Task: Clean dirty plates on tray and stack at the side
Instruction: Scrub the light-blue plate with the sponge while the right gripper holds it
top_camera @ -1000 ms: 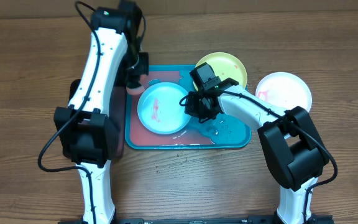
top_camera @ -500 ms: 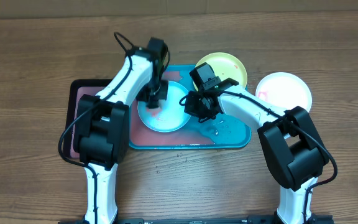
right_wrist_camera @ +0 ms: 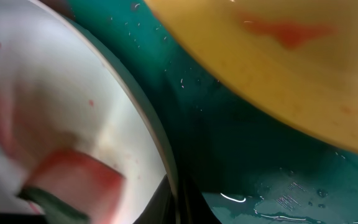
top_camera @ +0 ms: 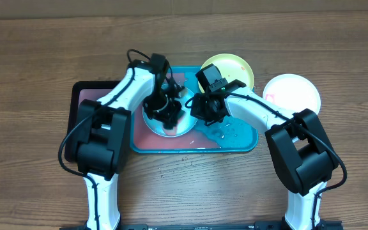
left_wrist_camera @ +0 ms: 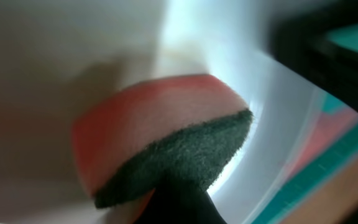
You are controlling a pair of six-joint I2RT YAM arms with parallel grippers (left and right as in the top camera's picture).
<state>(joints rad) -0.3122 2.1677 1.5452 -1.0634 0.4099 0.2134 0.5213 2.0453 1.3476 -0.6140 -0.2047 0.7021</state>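
Observation:
The light blue plate [top_camera: 183, 126] lies on the teal tray [top_camera: 238, 139], left of centre. My left gripper [top_camera: 165, 112] is shut on a red sponge with a dark green scouring pad [left_wrist_camera: 160, 124] and presses it on the plate's inside [left_wrist_camera: 73, 50]. My right gripper [top_camera: 200, 110] is shut on the plate's right rim [right_wrist_camera: 160, 143]; the sponge shows there at lower left [right_wrist_camera: 73, 180]. The lime-green plate [top_camera: 232, 70] with an orange smear [right_wrist_camera: 278, 31] rests on the tray's far right rim. The white plate [top_camera: 292, 92] with red smears lies on the table, right of the tray.
A smaller black tray [top_camera: 82, 96] lies against the teal tray's left side, under my left arm. Water pools on the teal tray's floor [right_wrist_camera: 272, 193] near my right gripper. Bare wooden table surrounds both trays.
My left gripper has swung from the tray's far left corner onto the light blue plate with the sponge. The right gripper has stayed on the plate's rim.

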